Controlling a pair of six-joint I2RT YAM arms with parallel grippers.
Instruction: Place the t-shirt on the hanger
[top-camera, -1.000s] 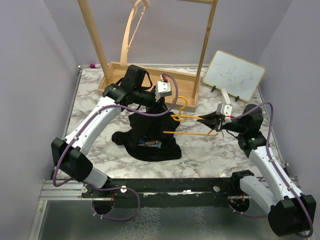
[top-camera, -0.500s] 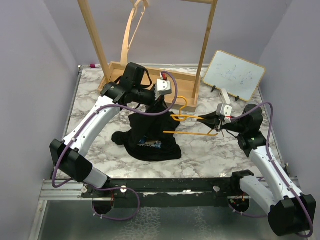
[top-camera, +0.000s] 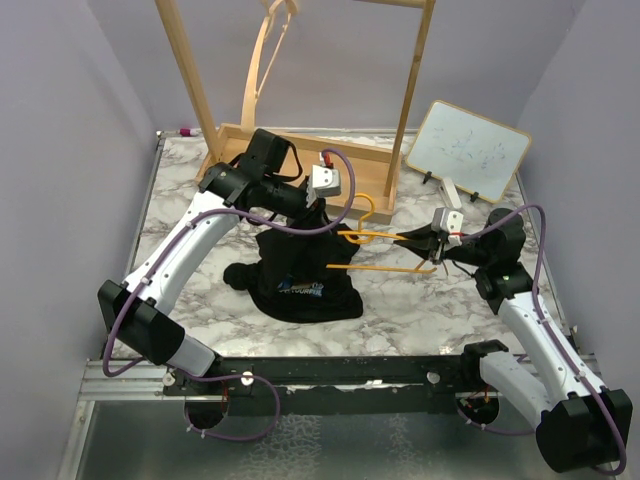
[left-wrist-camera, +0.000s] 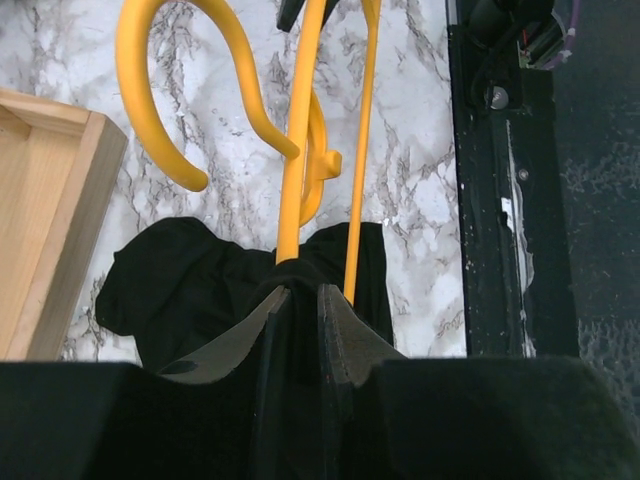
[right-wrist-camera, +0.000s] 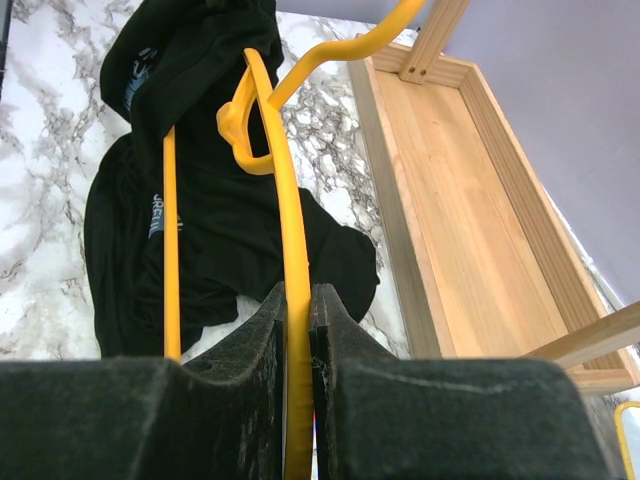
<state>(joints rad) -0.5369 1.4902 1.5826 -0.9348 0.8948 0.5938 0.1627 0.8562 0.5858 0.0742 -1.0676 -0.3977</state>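
One t-shirt (top-camera: 300, 285), one yellow hanger (top-camera: 385, 237), one wooden hanger (top-camera: 262, 60) on one rack (top-camera: 300, 140), one whiteboard (top-camera: 467, 150) at the far right corner, and two arms.

The shirt lies heaped mid-table. Its top is drawn up into the left gripper (left-wrist-camera: 297, 310), whose fingers are pinched tight on the black cloth. The yellow hanger is level just right of it, its left end pushed into the shirt.

The left arm arches in from the near left corner, wrist bent rightward. The right arm reaches leftward, and the right gripper (right-wrist-camera: 297, 330) is clamped on the hanger's rod.
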